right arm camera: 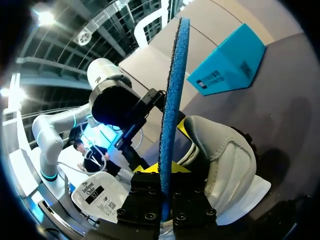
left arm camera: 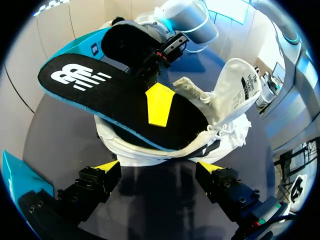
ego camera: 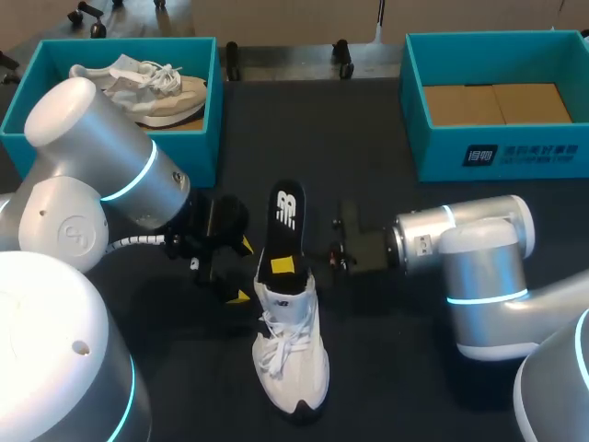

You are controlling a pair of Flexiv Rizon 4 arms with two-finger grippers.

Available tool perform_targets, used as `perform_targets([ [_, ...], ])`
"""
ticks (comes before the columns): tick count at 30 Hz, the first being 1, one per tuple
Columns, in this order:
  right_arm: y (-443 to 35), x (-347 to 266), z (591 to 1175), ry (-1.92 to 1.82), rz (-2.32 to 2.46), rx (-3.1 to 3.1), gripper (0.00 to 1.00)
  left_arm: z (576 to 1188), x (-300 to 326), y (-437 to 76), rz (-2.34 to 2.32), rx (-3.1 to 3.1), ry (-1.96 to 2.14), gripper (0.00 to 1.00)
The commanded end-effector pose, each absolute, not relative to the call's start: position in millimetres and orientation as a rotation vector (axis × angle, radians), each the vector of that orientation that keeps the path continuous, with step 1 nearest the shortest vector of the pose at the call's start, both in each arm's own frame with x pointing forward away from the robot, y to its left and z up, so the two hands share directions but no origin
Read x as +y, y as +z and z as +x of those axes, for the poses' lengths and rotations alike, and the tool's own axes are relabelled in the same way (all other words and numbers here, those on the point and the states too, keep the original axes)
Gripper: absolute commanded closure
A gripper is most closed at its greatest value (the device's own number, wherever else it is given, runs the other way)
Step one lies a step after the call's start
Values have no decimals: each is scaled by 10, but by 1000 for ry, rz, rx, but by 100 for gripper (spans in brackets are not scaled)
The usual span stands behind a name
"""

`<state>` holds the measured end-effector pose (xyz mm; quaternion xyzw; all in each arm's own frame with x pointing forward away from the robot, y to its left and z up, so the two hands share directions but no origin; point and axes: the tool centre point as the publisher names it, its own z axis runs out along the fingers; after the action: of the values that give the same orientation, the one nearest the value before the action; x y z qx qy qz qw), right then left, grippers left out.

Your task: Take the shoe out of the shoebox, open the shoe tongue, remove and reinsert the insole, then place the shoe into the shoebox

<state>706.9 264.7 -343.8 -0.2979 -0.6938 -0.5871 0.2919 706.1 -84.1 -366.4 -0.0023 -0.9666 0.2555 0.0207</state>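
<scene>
A white shoe [ego camera: 291, 354] lies on the dark table, toe toward the front edge. Its black insole [ego camera: 286, 226] with a blue underside sticks up and back out of the shoe opening. My right gripper [ego camera: 283, 267] reaches in from the right and is shut on the insole just above the collar. In the right wrist view the insole [right arm camera: 172, 100] stands edge-on between my gripper [right arm camera: 165, 170]. My left gripper [ego camera: 241, 271] is open beside the shoe's heel, touching nothing. From the left wrist the insole [left arm camera: 100, 95] and pulled-back tongue [left arm camera: 240, 85] lie ahead of the open left gripper [left arm camera: 160, 167].
A teal shoebox [ego camera: 207, 110] at the back left holds another pale shoe [ego camera: 152, 87]. A second teal shoebox [ego camera: 419, 120] at the back right shows only its cardboard floor. Dark tabletop [ego camera: 386, 368] stretches around the shoe.
</scene>
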Motion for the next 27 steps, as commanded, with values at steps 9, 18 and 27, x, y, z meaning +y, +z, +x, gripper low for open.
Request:
perform_targets([
  [9,-3348,2702,7114,-1587,-739,-1899,68,7054,-833,-3668,-7,-2999,795,0],
  [18,-3261,2711,7140,-1624,-712,-1925,75,7054,-833,-3668,-7,-2999,795,0],
  [27,-3163,2704,7160,-1675,-679,-1951,75,7054,-833,-3668,-7,-2999,795,0],
])
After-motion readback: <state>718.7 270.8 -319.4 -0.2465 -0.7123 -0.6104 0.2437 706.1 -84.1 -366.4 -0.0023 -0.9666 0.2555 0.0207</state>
